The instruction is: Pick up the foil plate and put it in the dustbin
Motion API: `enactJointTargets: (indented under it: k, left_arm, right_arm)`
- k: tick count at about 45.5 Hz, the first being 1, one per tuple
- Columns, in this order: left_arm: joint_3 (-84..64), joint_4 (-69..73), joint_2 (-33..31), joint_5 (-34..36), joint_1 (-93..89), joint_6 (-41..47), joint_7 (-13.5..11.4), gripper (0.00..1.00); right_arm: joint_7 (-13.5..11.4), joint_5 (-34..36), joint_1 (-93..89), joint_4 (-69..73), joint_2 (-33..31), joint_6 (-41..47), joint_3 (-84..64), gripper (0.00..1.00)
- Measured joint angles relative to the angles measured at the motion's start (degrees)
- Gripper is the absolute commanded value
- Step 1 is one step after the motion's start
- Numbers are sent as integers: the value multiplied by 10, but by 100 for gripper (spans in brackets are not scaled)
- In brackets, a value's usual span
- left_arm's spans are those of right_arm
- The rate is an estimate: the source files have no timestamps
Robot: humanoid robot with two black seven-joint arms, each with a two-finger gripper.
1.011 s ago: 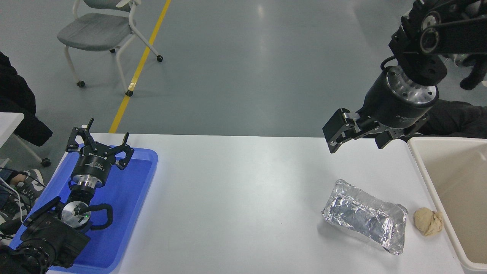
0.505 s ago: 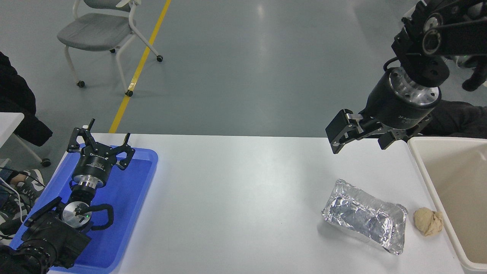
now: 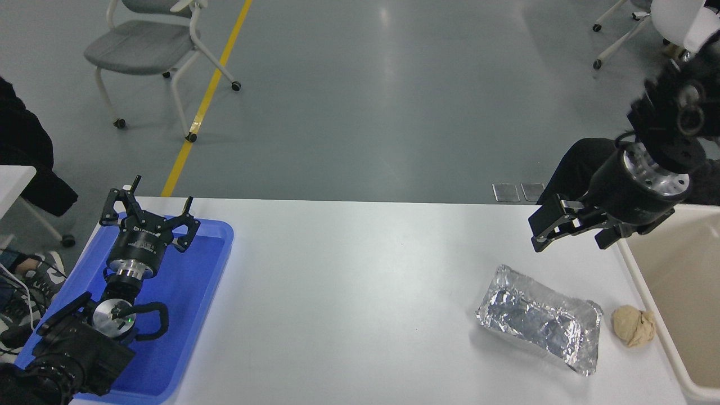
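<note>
Room: grey floor with a yellow line [image 3: 208,95], a grey chair [image 3: 146,45] beyond the white table [image 3: 349,281].
Table: long, pale, bare in its middle part.
Foil plate [image 3: 540,320]: flat on the table, near the right end, untouched, same spot as a second ago.
Dough lump [image 3: 634,326]: just right of the foil plate, between it and the bin wall.
Dustbin [image 3: 635,270]: cream, right of the foil plate, running off the right edge; nothing of the plate inside.
Blue tray [image 3: 208,270]: far left of the foil plate, at the table's other end.
Left gripper [image 3: 147,216]: parked over the blue tray, fingers spread, unmoved.
Right gripper [image 3: 568,230]: beyond the foil plate and above it, close to the dustbin's far left corner; fingers apart, holding nothing.
Change: right gripper lower and further right than a second ago, closer to the table and the foil plate.
Meaning: approach under way, likely the reach before the grasp; pick not begun, drop into the dustbin still ahead.
Next need: descent onto the rim, well clear of the dough lump.
Risk: thin foil likely to crumple or slide under a pinch.
</note>
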Motion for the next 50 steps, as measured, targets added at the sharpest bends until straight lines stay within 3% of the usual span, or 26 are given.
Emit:
enactJointTargets:
  k: [8, 20, 32, 50]
  left_arm:
    - [0, 0, 0, 0, 0, 0, 0, 100]
    - [0, 0, 0, 0, 0, 0, 0, 100]
    - [0, 0, -1, 0, 0, 0, 0, 100]
    - [0, 0, -1, 0, -1, 0, 0, 100]
  right_arm:
    - [-11, -85, -109, -16, -84, -29, 54, 100]
    - [-20, -155, -242, -61, -152, -78, 124, 100]
    - [-28, -172, -336, -114, -166, -140, 166, 100]
    - [-37, -153, -463, -177, -139, -193, 259, 100]
